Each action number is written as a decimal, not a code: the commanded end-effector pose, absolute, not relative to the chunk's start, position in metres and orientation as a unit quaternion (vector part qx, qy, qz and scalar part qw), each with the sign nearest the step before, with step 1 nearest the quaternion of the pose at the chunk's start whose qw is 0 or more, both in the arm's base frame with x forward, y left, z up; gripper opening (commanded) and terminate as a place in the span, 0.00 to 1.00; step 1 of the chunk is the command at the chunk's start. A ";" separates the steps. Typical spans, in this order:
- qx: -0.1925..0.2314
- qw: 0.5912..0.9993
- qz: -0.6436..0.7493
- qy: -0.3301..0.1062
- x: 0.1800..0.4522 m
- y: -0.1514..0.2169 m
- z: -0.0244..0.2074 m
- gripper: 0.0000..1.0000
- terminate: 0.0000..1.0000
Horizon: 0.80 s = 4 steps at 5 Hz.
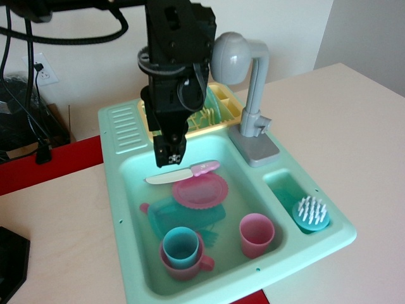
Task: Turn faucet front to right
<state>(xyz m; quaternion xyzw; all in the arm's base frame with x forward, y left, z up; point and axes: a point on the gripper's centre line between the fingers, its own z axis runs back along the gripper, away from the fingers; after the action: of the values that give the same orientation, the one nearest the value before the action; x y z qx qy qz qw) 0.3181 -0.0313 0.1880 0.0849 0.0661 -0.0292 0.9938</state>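
Single view, from above the front of the toy sink (126,209). Hung the black gripper (169,155) low over the back of the basin, fingertips pointing down, too dark and too closely stacked to tell whether spread or closed; nothing seen held between them. Stood the faucet (253,95) to the right of the gripper and a little behind it, upright on its square grey base at the sink's back right corner, bent arm reaching back toward the gripper, bulbous head just beside the gripper's upper housing; touching or merely near, impossible to tell from this angle. Lay directly beneath the fingertips a toy knife (180,174) with a pink handle, and just below that a pink plate (199,190). Sat further toward the front a blue cup (180,246) nested in a pink mug, and to its right a pink cup (256,235). Behind the gripper, a yellow dish rack (218,104).

Judged risks: with the head so close to the housing, a sideways sweep could catch the spout with the arm body rather than the fingers, slipping off the rounded head. Descending any further could knock the knife or plate. Pushing too hard on the light plastic post could shift the whole sink.
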 end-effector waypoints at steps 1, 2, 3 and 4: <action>0.081 0.996 0.035 0.033 0.310 0.004 0.209 1.00 0.00; 0.074 0.996 0.034 0.038 0.306 0.006 0.206 1.00 0.00; 0.050 0.998 0.032 0.036 0.301 0.007 0.209 1.00 0.00; 0.024 0.999 0.029 0.031 0.281 0.009 0.226 1.00 0.00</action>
<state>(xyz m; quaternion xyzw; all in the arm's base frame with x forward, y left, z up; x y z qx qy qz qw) 0.2662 0.0075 0.2195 0.0036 0.0483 0.0355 0.9982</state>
